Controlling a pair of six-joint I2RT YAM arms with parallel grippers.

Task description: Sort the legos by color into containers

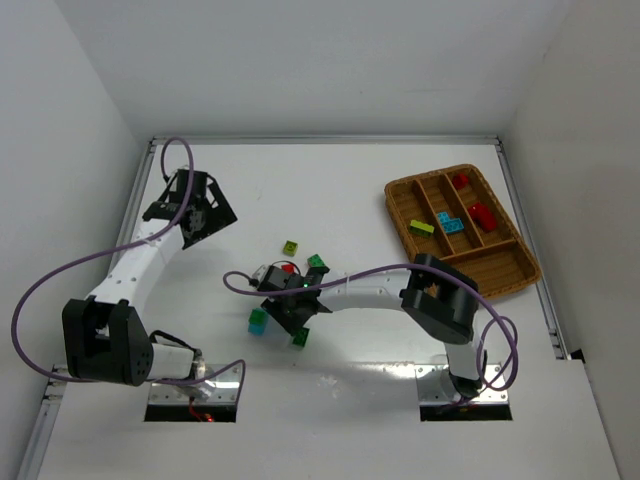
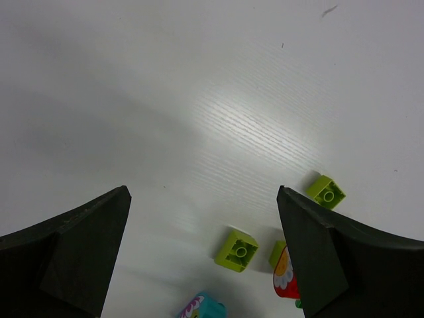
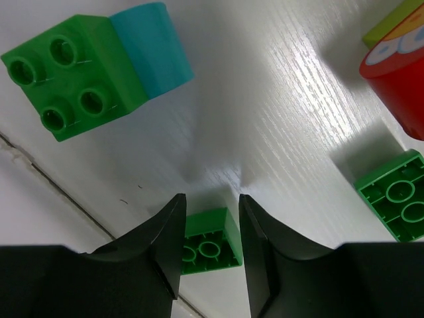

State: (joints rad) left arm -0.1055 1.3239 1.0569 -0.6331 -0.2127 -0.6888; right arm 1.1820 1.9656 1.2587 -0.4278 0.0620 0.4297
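With a small green brick (image 3: 209, 246) still ungripped between its narrowed fingers, the right claw (image 3: 211, 199) sits low over the table (image 3: 278, 126); the left claw (image 2: 202, 192) gapes wide, empty.

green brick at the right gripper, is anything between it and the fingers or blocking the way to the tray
Nothing visible. The green brick sits between the fingers of the right gripper, and no other brick lies between it and the wicker tray.

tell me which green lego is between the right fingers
The small green lego between the right fingers, lowest in the wrist view; the four-stud one lies farther off.
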